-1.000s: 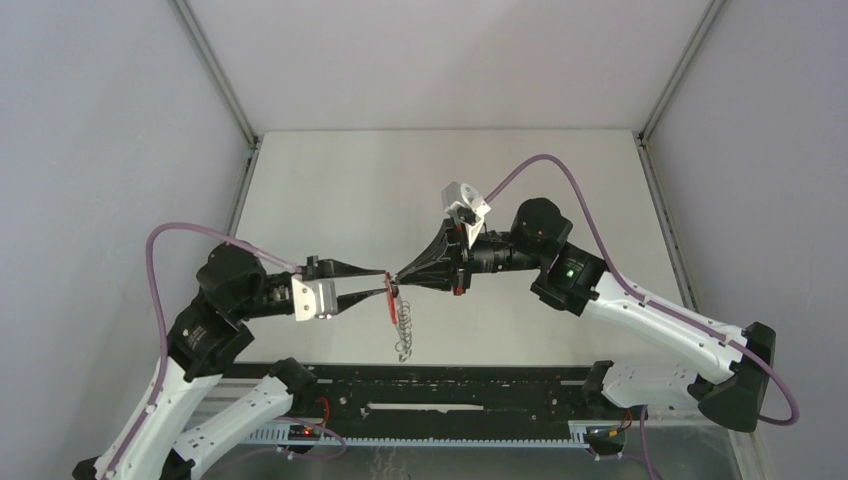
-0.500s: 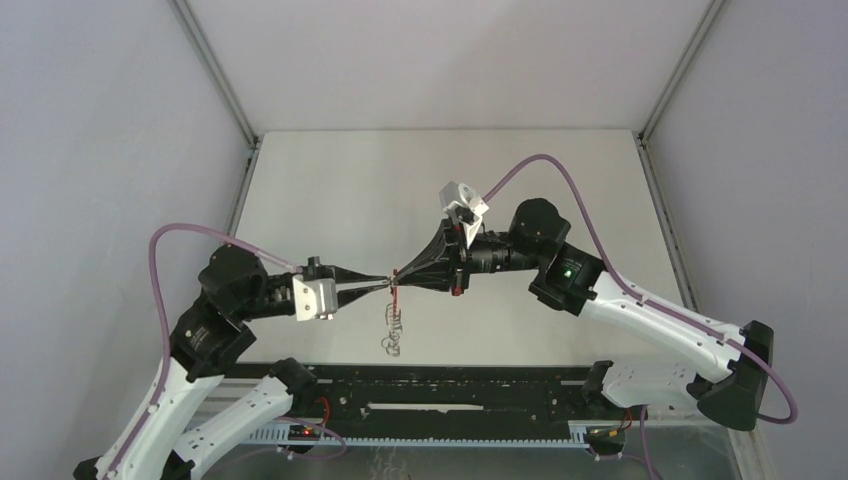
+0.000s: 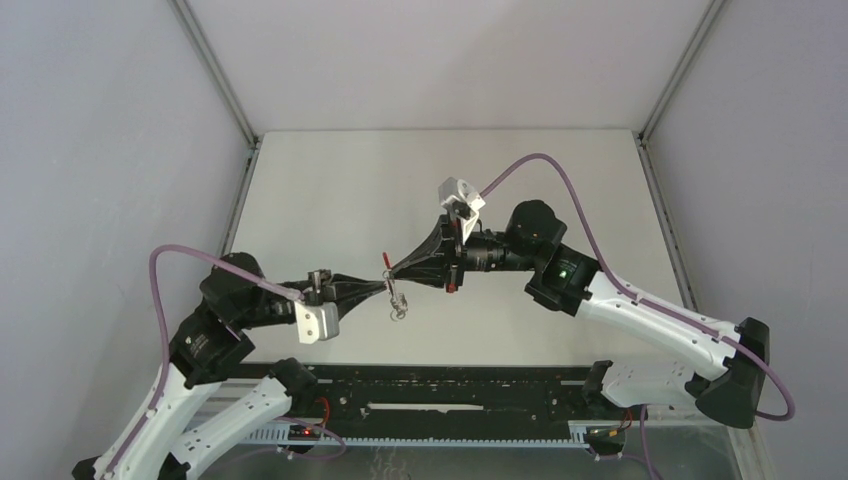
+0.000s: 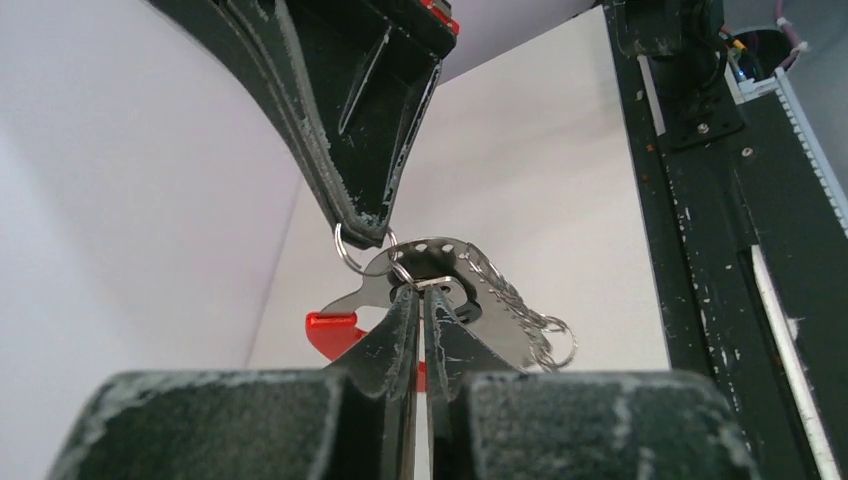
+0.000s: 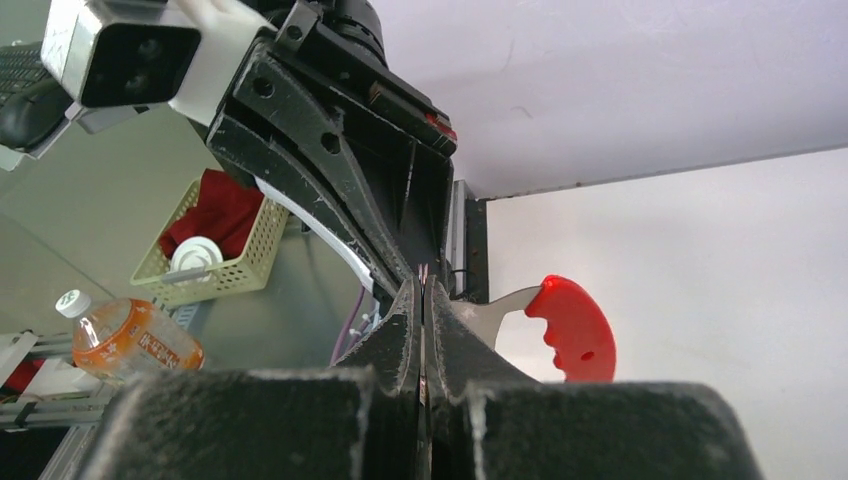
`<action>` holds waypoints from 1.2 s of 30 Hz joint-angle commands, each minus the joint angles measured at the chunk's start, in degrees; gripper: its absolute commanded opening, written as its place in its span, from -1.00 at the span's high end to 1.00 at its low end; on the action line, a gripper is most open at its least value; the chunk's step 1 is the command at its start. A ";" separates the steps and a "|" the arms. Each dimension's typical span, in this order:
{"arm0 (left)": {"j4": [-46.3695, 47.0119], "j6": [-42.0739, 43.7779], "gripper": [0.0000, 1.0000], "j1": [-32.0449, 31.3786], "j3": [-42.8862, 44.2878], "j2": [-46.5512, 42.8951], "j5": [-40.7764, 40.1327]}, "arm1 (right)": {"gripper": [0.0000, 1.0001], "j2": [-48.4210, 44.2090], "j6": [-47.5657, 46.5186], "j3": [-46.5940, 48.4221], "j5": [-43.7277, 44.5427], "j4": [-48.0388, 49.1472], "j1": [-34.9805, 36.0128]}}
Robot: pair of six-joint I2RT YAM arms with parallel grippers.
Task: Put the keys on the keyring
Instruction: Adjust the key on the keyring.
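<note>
- keys [image 3: 397,306]: shiny silver, with a silver chain
- keyring [image 4: 345,256] beside the keys: silver
- tab [image 5: 568,330] beside the keys: bright red
- cables [image 3: 540,156]: purple
- basket [image 5: 228,268]: pale yellow lattice
- bottle [image 5: 135,342]: orange

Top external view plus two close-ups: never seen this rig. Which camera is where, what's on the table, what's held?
Two robot arms are bolted at the near edge of a table. The wide picture looks down from above and behind them. Each close-up comes from a camera on one wrist, looking along that arm's own two fingers. The arms meet tip to tip in the air above the table. The left gripper is pinched on the keys, flat silvery pieces with a fine chain. The right gripper is shut on the keyring, a thin wire ring with a red tab beside it. The bunch hangs between them, off the table.
</note>
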 commanded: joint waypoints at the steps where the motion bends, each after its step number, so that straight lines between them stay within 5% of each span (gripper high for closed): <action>1: -0.23 5.97 0.85 -1.76 -1.25 -0.90 -1.78 | 1.00 -0.07 2.63 -0.65 2.48 5.41 0.89; 7: -0.68 7.18 0.72 -2.36 -1.90 -1.28 -0.85 | 1.00 -0.29 3.77 -1.89 4.55 7.68 1.36; 19: 9.97 -5.34 0.85 -2.41 -3.65 -2.05 -5.20 | 1.00 0.10 3.63 -3.56 6.14 8.83 2.43; 27: 9.92 -6.09 0.78 -2.39 -3.86 -1.65 -6.29 | 1.00 -0.84 2.75 -3.57 6.01 7.80 2.53; 31: 9.63 -9.95 -0.12 -2.43 -3.59 -2.10 -10.34 | 1.00 -1.97 1.79 -3.61 6.01 6.05 1.42; 36: 3.80 -14.21 -0.88 -2.35 -2.46 -1.61 -9.34 | 1.00 -3.26 0.86 -3.56 8.06 5.71 0.35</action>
